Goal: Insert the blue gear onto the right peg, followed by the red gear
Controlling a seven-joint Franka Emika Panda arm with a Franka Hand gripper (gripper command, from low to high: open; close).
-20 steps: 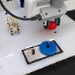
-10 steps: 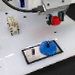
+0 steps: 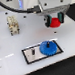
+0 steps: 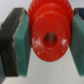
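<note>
The blue gear (image 3: 48, 47) lies flat on the exterior view's right part of the grey black-edged plate (image 3: 32, 56), over the right peg, which pokes up through its hub. The other thin dark peg (image 3: 34, 52) stands free on the plate. My gripper (image 3: 55, 20) hangs above and to the exterior view's right of the plate, shut on the red gear (image 3: 55, 21). In the wrist view the red gear (image 4: 49, 36) fills the gap between the two teal pads (image 4: 21, 42), hub hole facing the camera.
A pale block-like object (image 3: 13, 24) stands on the white table (image 3: 68, 63) at the exterior view's left back. A dark cable (image 3: 7, 4) runs from the back left to the gripper's mount.
My gripper with the red gear has shifted slightly, staying above and right of the plate. The blue gear and plate have not moved.
</note>
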